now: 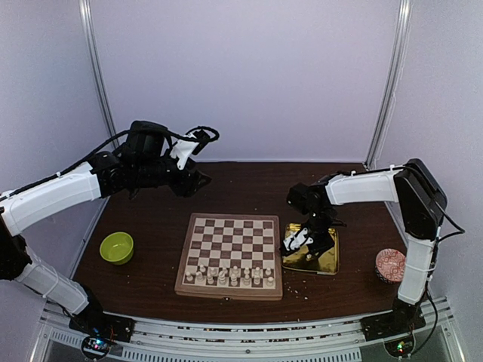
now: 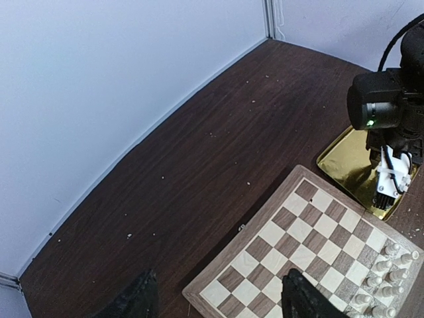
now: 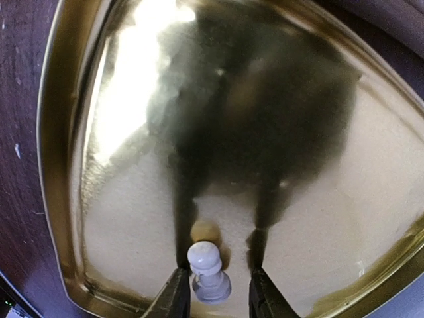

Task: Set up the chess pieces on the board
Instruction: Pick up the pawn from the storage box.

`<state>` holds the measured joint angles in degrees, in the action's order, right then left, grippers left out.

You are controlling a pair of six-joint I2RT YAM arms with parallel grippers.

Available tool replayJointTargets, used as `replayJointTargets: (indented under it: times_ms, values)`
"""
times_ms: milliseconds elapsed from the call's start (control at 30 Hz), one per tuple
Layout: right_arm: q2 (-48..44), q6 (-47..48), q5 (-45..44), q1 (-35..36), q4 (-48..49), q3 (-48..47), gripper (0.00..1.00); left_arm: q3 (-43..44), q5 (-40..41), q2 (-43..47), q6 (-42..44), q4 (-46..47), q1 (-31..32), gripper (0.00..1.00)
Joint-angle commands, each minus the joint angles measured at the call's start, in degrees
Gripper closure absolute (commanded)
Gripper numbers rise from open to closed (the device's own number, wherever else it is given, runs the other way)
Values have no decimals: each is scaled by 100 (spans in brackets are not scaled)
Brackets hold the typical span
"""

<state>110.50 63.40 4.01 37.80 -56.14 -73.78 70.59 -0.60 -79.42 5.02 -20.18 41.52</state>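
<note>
The board (image 1: pixel 232 245) lies in the middle of the table, with several cream chess pieces (image 1: pixel 230 276) lined up on its two nearest rows. In the right wrist view one white pawn (image 3: pixel 208 268) stands upright on the gold tray (image 3: pixel 59 132). My right gripper (image 3: pixel 217 291) is open around it: the left finger is at the pawn's side and a gap shows before the right finger. My left gripper (image 2: pixel 218 291) is open and empty, raised above the table beyond the board's far-left corner (image 2: pixel 199 291).
The gold tray (image 1: pixel 324 260) sits just right of the board. A green bowl (image 1: pixel 117 247) is at the left, and a round patterned container (image 1: pixel 390 265) stands at the far right. Crumbs are scattered on the dark wooden table. White walls enclose the back and sides.
</note>
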Motion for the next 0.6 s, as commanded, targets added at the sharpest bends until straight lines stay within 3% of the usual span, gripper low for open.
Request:
replayJointTargets:
  times_ms: [0, 400, 567]
  values:
    - [125, -88, 10, -62, -164, 168, 72, 6, -122, -10, 70, 190, 6, 36]
    - [93, -274, 235, -62, -61, 194, 85, -1, -143, -71, 82, 191, 6, 35]
    - [-340, -597, 922, -207, -255, 123, 92, 8, -197, -147, 58, 190, 6, 35]
